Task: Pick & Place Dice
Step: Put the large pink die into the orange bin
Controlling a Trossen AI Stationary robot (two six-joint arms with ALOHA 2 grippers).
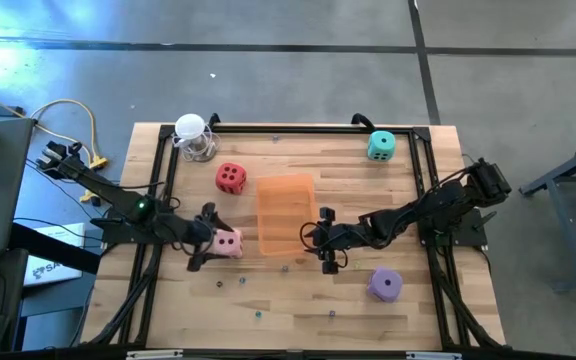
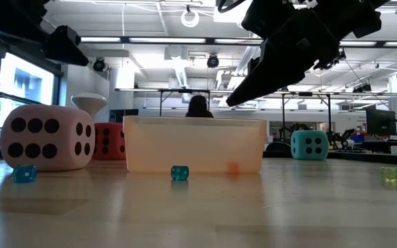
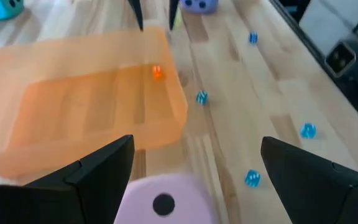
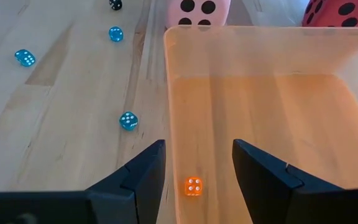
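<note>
Behind the bench [image 1: 298, 300] we see a bright workshop hall with ceiling lights and a person far off past the orange tray [image 1: 286, 212], which we take as our landmark.

The pink die [image 1: 227, 243] lies just off the tray's left side, near its front corner. The left gripper [image 1: 204, 236] sits at that die with its fingers spread wide to either side of it; in the left wrist view the pink die [image 3: 164, 200] shows between the 2 dark fingers [image 3: 92, 177], and we cannot tell whether they touch it.

The right gripper [image 1: 326, 240] hangs at the tray's right side, near the front corner. In the right wrist view its fingers [image 4: 138, 177] stand partly apart, nothing between them, above the tray's wall, where 1 small orange die [image 4: 193, 186] lies inside the tray.

The red die [image 1: 231, 178] rests just beyond the tray's rear left corner. The teal die [image 1: 381, 146] sits well behind the tray to the right, and the purple die [image 1: 385, 284] lies in front of it to the right. Tiny blue dice [image 4: 128, 121] are scattered in front of the tray.
</note>
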